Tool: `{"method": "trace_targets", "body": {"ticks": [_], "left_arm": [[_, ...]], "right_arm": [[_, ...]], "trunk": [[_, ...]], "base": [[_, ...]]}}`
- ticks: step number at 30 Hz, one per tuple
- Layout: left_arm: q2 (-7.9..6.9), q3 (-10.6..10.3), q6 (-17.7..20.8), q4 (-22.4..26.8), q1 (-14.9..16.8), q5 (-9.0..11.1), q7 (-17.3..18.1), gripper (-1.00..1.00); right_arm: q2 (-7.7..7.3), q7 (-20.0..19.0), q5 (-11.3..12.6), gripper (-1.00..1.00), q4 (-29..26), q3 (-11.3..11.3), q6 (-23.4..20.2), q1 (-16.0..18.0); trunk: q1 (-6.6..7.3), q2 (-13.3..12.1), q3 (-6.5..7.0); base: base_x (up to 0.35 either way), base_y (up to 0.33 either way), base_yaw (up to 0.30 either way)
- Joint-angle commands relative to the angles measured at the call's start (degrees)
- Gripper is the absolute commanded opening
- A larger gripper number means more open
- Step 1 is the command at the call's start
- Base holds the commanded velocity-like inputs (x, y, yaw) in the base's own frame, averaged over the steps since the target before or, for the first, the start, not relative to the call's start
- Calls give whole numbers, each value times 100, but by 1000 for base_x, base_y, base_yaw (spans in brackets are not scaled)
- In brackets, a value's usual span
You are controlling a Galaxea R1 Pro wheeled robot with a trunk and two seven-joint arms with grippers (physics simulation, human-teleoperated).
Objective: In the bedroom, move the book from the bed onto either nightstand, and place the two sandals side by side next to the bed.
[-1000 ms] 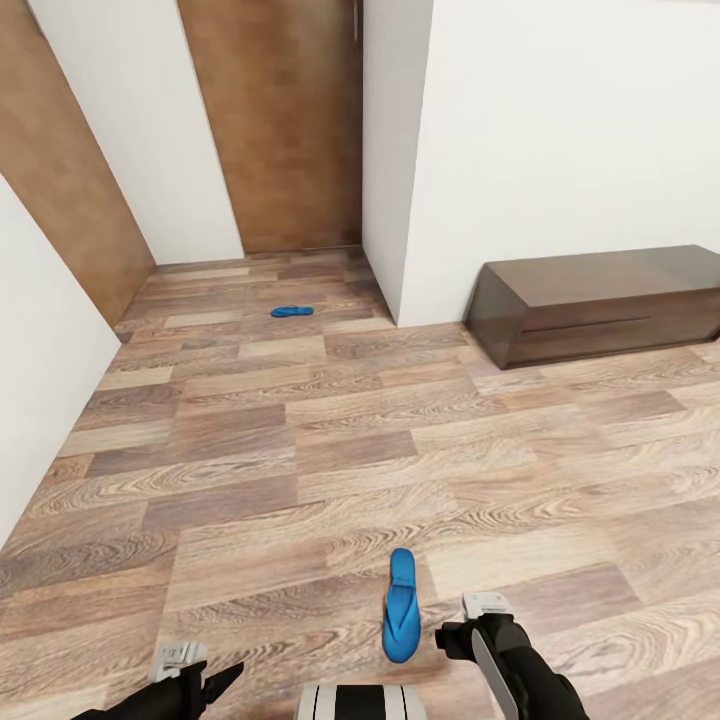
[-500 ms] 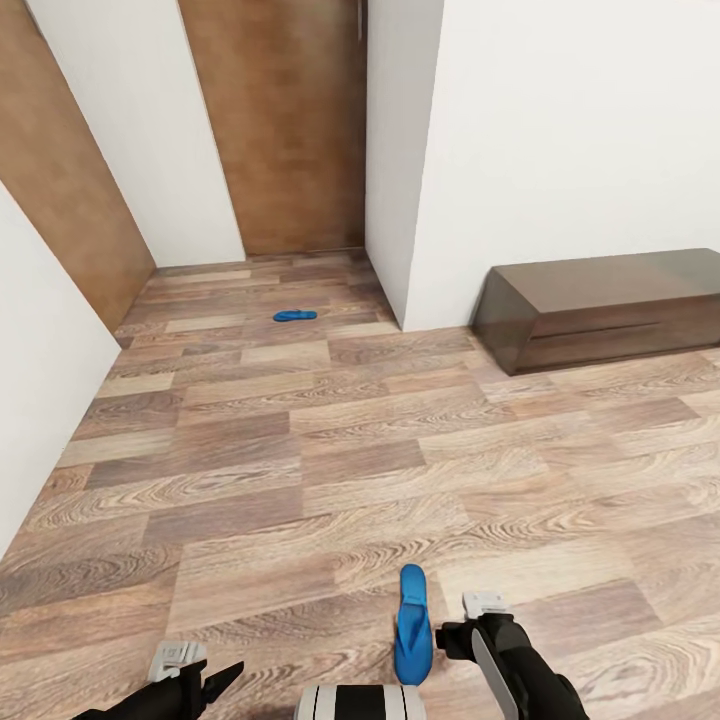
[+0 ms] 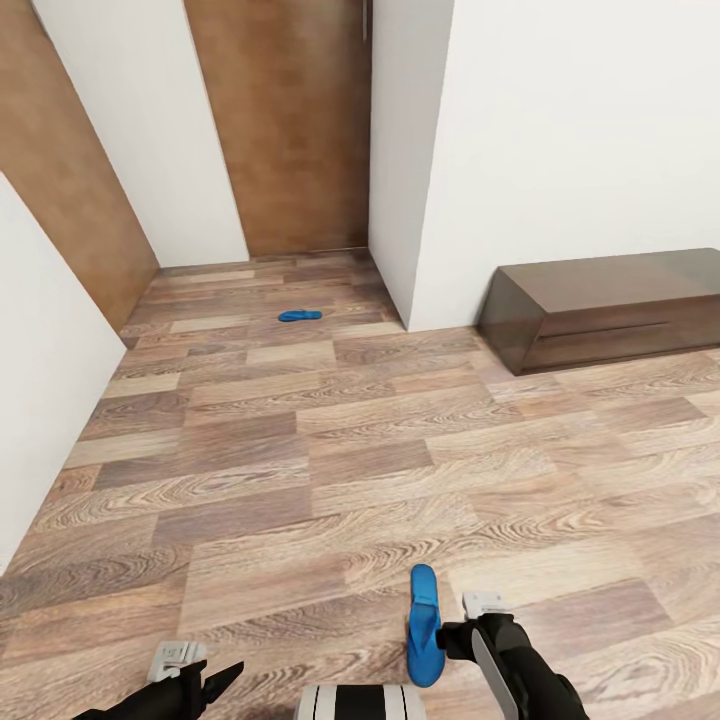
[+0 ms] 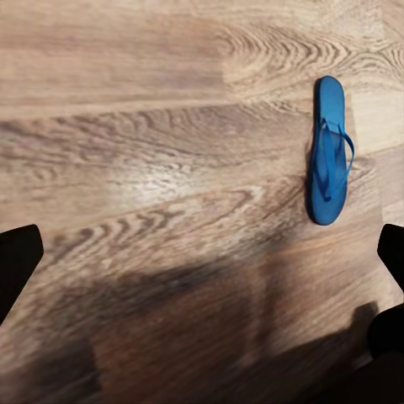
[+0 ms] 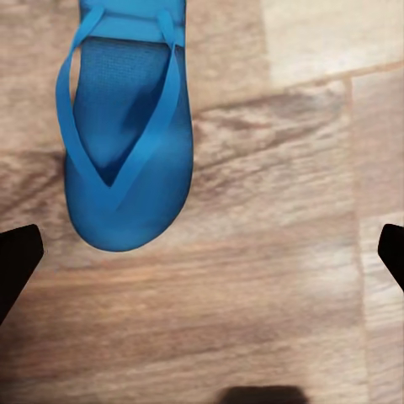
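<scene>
Two bright blue sandals lie on the wood-plank floor. The near sandal (image 3: 424, 625) lies lengthwise just left of my right gripper (image 3: 456, 636); the right wrist view shows the same sandal (image 5: 126, 143) close below, with its straps up. It also appears as a sandal (image 4: 331, 150) off to the side in the left wrist view. The far sandal (image 3: 300, 315) lies near the brown door. My left gripper (image 3: 214, 680) hangs low over bare floor. Both grippers are open and empty, with dark fingertips (image 5: 17, 257) wide apart. The bed and the book are out of view.
A low dark brown cabinet (image 3: 610, 305) with a drawer line stands against the white wall at the right. A white wall corner (image 3: 400, 200) juts out between it and the brown door (image 3: 290, 130). Another white wall (image 3: 40, 400) closes off the left side.
The whole view has shifted slightly, so the camera has moved. The near sandal now shows lower and further right, closer to my right gripper. Both grippers hold their places in the picture.
</scene>
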State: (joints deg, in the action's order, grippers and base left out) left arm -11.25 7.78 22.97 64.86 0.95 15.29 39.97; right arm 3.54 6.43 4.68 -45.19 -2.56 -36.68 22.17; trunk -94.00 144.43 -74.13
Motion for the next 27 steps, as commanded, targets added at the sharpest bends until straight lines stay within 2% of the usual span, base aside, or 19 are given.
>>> {"method": "trace_targets", "body": {"ticks": [1,8,15,22,27], "left_arm": [[0,4,50,0,2,45,11,100],[-1,4,50,0,2,45,11,100],[-6,4,50,0,2,45,11,100],[-8,12,50,0,2,53,11,100],[-6,13,50,0,2,50,11,100]], "right_arm": [[-2,51,51,100,-8,-17,-23,2],[-2,51,51,100,-8,-17,-23,1],[-2,51,51,100,-8,-17,-23,1],[-2,51,51,100,-8,-17,-23,2],[-2,51,48,100,-8,-17,-23,2]], "trunk": [[1,2,-4],[1,2,-4],[1,2,-4],[1,2,-4],[1,2,-4]], "base": [[0,26,0],[1,9,0],[69,153,0],[23,30,0],[215,3,0]]}}
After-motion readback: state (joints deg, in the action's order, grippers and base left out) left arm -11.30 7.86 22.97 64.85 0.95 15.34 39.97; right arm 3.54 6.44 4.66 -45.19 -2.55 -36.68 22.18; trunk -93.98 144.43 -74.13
